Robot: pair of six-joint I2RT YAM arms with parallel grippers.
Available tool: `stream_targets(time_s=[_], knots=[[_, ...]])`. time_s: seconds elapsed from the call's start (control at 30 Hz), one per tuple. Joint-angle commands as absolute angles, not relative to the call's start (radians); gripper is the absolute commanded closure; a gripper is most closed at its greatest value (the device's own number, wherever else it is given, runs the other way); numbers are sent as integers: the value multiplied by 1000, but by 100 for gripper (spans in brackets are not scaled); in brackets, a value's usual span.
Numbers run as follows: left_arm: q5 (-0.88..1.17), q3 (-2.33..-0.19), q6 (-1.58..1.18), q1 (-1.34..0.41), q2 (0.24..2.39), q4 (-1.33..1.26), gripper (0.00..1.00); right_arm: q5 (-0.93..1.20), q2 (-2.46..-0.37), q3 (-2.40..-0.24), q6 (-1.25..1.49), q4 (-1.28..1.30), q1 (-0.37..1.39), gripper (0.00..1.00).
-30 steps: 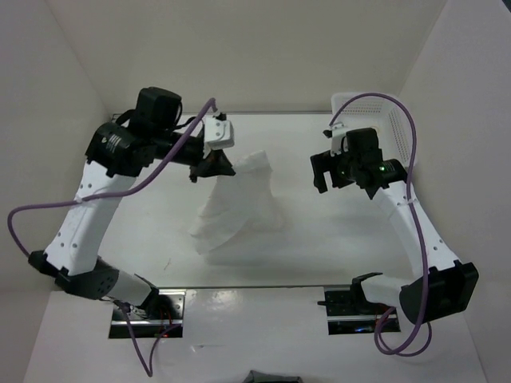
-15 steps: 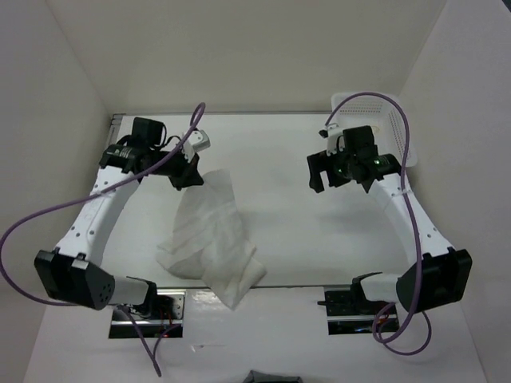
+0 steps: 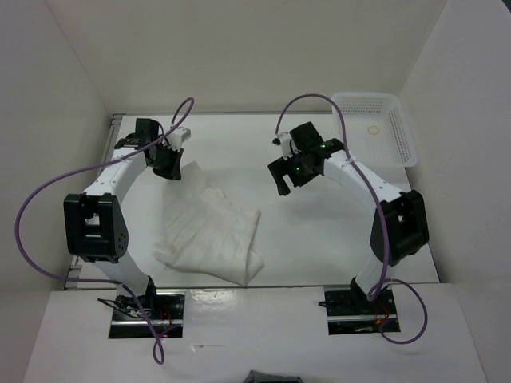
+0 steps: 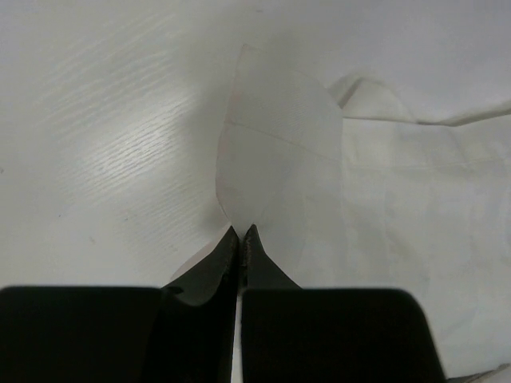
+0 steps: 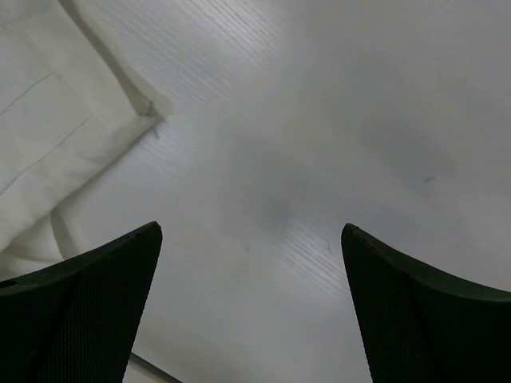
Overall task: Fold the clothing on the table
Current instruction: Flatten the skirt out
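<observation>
White and pleated, one piece of clothing (image 3: 211,235), rumpled in loose layers on the left half of the one table (image 3: 335,239). Lying close to the near rim, with one corner reaching toward the far left.

Two arms, two grippers. At that far-left corner, the left gripper (image 3: 171,166): clamped together, tips meeting, with a thin translucent flap of the cloth pinched between them and fanning out beyond. Flap low over the tabletop.

Further right and at about the same depth, the right gripper (image 3: 284,177): spread wide, holding nothing, hovering over bare tabletop just beyond the cloth's right corner. From its wrist, two dark fingers (image 5: 88,303) well apart, with a hemmed corner of the cloth at upper left.

Two purple cables (image 3: 32,215), one looping along each arm.

Farthest, in the far right corner, one white lattice basket (image 3: 403,148), with one small ring (image 3: 373,130) inside.
</observation>
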State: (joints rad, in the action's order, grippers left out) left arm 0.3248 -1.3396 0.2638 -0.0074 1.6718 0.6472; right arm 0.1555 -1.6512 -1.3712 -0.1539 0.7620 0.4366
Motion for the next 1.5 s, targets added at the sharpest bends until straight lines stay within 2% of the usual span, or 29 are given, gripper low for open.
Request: stream_targets(time_s=[0.0,0.17,0.73,0.97,1.2,1.47], knots=[[229,-1382,169,20,1745,600,100,132,-1741,-1437,-146,724,524,3],[144,-1371,121,64,1789,591,100,121,-1838,-1514,-115,692,563,3],[196,-1339,66,126,1818,646,100,336,-2020,-1660,-37,655,604,5],[196,-1307,57,126,1790,646,100,377,-2155,-1733,12,643,623,7],[216,-1298,48,126,1772,655,100,377,-2180,-1747,12,621,650,7],[225,-1289,48,126,1761,664,100,377,-2209,-1747,12,621,669,17]])
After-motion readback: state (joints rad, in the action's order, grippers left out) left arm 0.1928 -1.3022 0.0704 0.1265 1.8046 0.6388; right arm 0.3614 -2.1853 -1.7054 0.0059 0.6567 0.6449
